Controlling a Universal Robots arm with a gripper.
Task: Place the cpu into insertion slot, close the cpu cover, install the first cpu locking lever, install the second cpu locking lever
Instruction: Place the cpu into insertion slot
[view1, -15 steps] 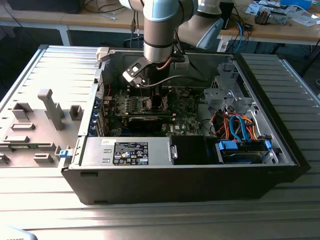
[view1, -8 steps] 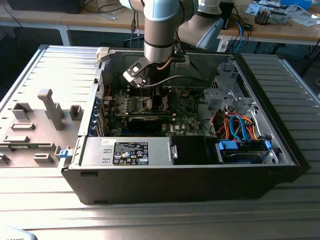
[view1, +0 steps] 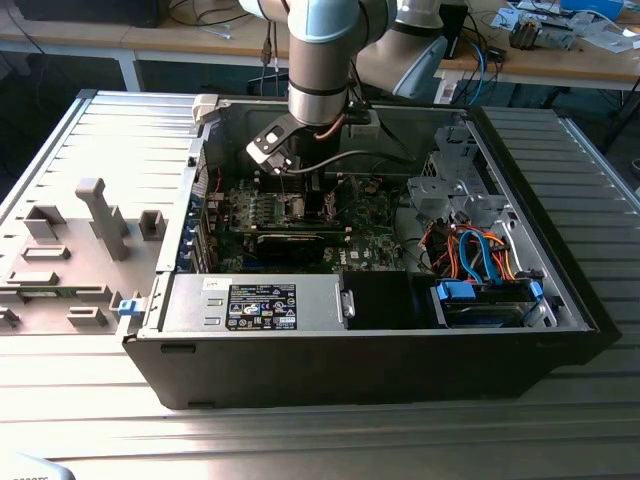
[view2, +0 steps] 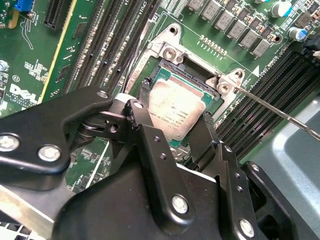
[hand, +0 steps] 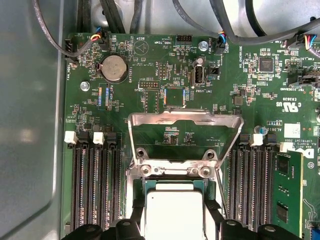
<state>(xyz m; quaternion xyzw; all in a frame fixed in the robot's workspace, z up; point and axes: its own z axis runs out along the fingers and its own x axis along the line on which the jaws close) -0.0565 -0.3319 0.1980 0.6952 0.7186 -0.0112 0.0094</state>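
Jaws grip the cpu (view2: 177, 112) by opposite edges, within the insertion slot (view2: 196, 76) between them; first wrist view shows the cpu cover (hand: 185, 119) raised open beyond the jaws.

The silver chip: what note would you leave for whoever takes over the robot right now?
Gripper: fingers shut on the small square silver-grey chip, one on each edge.
Chip: in or just over the square silver-rimmed socket on the green circuit board; I can't tell if it is fully seated.
Cover: the thin silver metal frame stands raised, not closed.
Lever: the thin metal rod juts out, not latched.
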